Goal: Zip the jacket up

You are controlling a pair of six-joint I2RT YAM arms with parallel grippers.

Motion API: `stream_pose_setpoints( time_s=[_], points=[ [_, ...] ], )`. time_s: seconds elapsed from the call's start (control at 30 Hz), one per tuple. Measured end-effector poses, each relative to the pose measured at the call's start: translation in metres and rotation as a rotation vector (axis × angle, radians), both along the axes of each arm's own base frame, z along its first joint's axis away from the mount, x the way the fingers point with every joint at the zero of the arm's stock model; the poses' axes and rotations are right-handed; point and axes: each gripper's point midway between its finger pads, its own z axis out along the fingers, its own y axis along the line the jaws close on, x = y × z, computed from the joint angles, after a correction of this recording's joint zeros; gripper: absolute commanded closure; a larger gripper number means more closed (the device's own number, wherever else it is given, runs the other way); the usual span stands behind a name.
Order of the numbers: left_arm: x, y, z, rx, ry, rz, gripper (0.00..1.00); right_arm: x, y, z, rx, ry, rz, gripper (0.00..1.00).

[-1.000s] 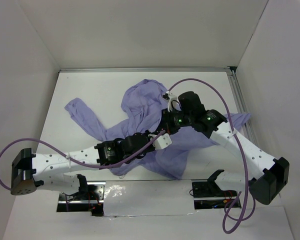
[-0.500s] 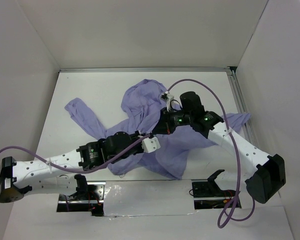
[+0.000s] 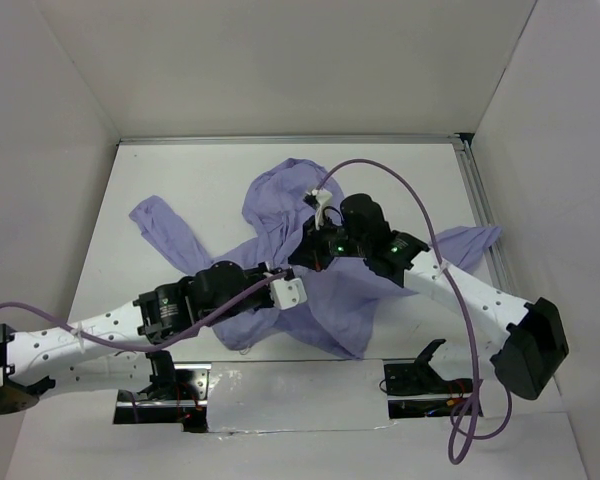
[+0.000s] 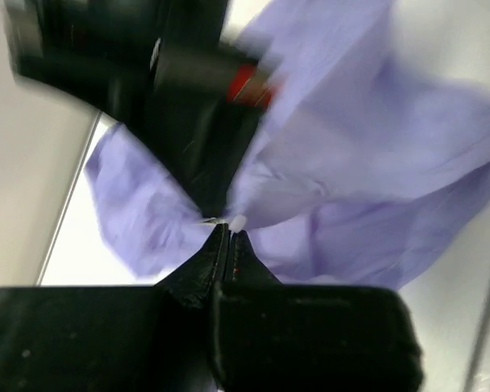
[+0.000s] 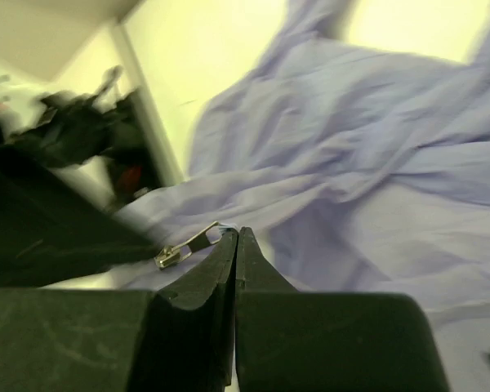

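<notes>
The lavender jacket lies wrinkled across the middle of the white table, one sleeve reaching left. My left gripper and right gripper meet tip to tip over its front. In the left wrist view the left gripper is shut, with a small white bit of the jacket's edge at its tips and fabric beyond. In the right wrist view the right gripper is shut on the end of the metal zipper pull, which sticks out to the left over the fabric.
White walls enclose the table on three sides. A metal rail runs along the right edge. Purple cables loop over the arms. A foil-taped strip and the arm bases are at the near edge.
Both grippers have moved left together, still shut and tip to tip. The left arm has drawn back toward the lower left.
</notes>
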Motion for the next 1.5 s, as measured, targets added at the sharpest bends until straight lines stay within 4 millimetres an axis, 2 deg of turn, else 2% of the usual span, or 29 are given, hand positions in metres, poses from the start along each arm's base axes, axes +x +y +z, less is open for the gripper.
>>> stream_pose_setpoints(
  time_s=[0.03,0.1,0.17,0.23,0.43,0.57,0.67,0.77,0.87,0.93,1.0,1.1,1.13,1.23,1.33,1.37,1.4,1.43,1.47,1.5],
  points=[
    [-0.002,-0.001,0.002,-0.011,0.003,-0.009,1.0,0.005,0.0,-0.002,-0.014,-0.02,-0.028,1.0],
    [-0.017,-0.012,0.017,-0.084,0.006,-0.099,1.0,0.03,-0.006,-0.012,-0.072,-0.07,-0.151,1.0],
    [-0.035,-0.02,0.035,-0.161,0.01,-0.181,1.0,0.056,-0.015,-0.031,-0.147,-0.098,-0.273,1.0],
    [-0.043,-0.023,0.049,-0.21,0.007,-0.219,1.0,0.069,-0.022,-0.05,-0.21,-0.1,-0.337,1.0],
    [-0.053,-0.028,0.054,-0.239,0.034,-0.27,1.0,0.088,-0.032,-0.075,-0.306,-0.119,-0.425,1.0],
    [-0.064,-0.029,0.057,-0.251,0.044,-0.327,1.0,0.121,-0.03,-0.074,-0.333,-0.151,-0.478,1.0],
    [-0.074,-0.023,0.068,-0.284,0.038,-0.373,1.0,0.161,-0.032,-0.07,-0.35,-0.178,-0.544,1.0],
    [-0.083,-0.016,0.081,-0.328,0.029,-0.408,1.0,0.212,-0.04,-0.068,-0.37,-0.2,-0.62,1.0],
    [-0.087,-0.015,0.083,-0.348,0.048,-0.416,1.0,0.268,-0.051,-0.067,-0.376,-0.219,-0.693,1.0],
    [-0.089,-0.018,0.078,-0.348,0.08,-0.421,1.0,0.302,-0.06,-0.066,-0.38,-0.224,-0.739,1.0],
    [-0.09,-0.023,0.064,-0.33,0.125,-0.416,1.0,0.335,-0.068,-0.063,-0.375,-0.228,-0.778,1.0],
    [-0.075,-0.021,0.025,-0.259,0.203,-0.316,1.0,0.373,-0.067,-0.053,-0.359,-0.22,-0.789,1.0],
    [-0.07,-0.019,0.009,-0.23,0.228,-0.279,1.0,0.384,-0.061,-0.046,-0.338,-0.221,-0.778,1.0],
    [-0.061,-0.012,-0.026,-0.189,0.292,-0.195,1.0,0.401,-0.047,-0.034,-0.299,-0.217,-0.739,1.0],
    [-0.063,-0.01,-0.046,-0.187,0.365,-0.153,1.0,0.398,-0.045,-0.041,-0.313,-0.191,-0.708,1.0],
    [-0.064,-0.01,-0.05,-0.189,0.387,-0.144,0.96,0.396,-0.047,-0.044,-0.322,-0.181,-0.702,1.0],
    [-0.065,-0.011,-0.057,-0.186,0.414,-0.129,0.54,0.395,-0.05,-0.047,-0.33,-0.169,-0.7,1.0],
    [-0.066,-0.011,-0.063,-0.182,0.442,-0.116,0.27,0.395,-0.054,-0.049,-0.337,-0.158,-0.698,0.94],
    [-0.075,-0.014,-0.068,-0.176,0.496,-0.137,0.01,0.402,-0.061,-0.046,-0.337,-0.18,-0.725,0.83],
    [-0.09,-0.018,-0.076,-0.159,0.564,-0.171,0.01,0.41,-0.07,-0.042,-0.326,-0.202,-0.752,0.68]
  ],
)
